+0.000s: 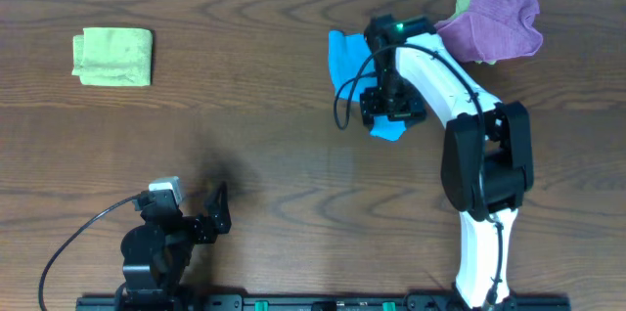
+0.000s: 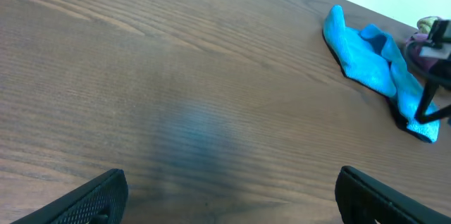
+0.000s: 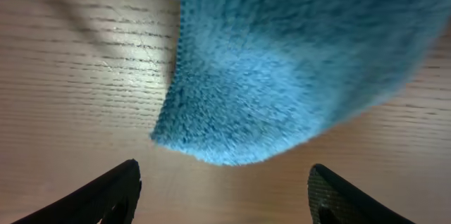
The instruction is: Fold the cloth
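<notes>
A bright blue cloth (image 1: 344, 65) lies crumpled on the wooden table at centre right, partly hidden by my right arm. It also shows in the left wrist view (image 2: 370, 65) and fills the top of the right wrist view (image 3: 296, 62). My right gripper (image 1: 391, 113) hangs directly over the cloth's near corner, open, with fingers (image 3: 225, 196) spread either side of the corner and nothing between them. My left gripper (image 1: 217, 215) is open and empty low at the front left, far from the cloth; its fingers (image 2: 229, 199) frame bare wood.
A folded yellow-green cloth (image 1: 112, 56) lies at the far left. A crumpled purple cloth (image 1: 494, 22) with a bit of green cloth under it lies at the far right, just behind my right arm (image 1: 445, 81). A black cable loops beside the blue cloth.
</notes>
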You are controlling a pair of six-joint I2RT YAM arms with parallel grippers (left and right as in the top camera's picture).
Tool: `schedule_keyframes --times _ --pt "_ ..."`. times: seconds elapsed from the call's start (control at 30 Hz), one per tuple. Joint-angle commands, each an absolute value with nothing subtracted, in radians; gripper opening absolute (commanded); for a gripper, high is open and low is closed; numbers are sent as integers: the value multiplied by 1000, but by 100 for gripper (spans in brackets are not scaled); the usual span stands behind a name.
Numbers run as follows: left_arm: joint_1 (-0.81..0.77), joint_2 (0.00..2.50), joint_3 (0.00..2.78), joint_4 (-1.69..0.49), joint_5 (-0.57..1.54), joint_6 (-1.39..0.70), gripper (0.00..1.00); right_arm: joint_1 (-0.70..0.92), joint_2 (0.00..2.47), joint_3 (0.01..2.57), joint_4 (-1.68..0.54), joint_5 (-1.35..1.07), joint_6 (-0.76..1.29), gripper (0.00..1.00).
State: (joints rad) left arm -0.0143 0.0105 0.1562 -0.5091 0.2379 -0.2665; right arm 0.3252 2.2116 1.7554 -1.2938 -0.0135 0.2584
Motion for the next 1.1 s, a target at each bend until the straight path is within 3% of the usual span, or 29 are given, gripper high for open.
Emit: schedule_keyframes --times 0.0,0.4,0.57,0.73,0.83,0.87,1.07 --pt "-12 6 143 -515 263 -278 95 346 2211 1719 -1261 -35 253 75" --pt "-12 6 143 -515 263 -278 95 354 2211 1649 -1118 -18 257 65" --pt "-12 6 143 -515 263 -278 95 353 2211 1644 -1099 13 257 53" --pt "-12 6 143 -515 263 -278 95 353 2211 1632 -1092 19 257 32" --pt "-12 6 143 -515 263 -278 95 353 2211 1631 -1092 20 257 5" --pt "-12 6 143 -515 263 -278 95 353 2210 1633 -1092 22 257 1" --pt "-12 6 143 -516 261 -277 95 373 2170 1672 -1138 -47 227 1"
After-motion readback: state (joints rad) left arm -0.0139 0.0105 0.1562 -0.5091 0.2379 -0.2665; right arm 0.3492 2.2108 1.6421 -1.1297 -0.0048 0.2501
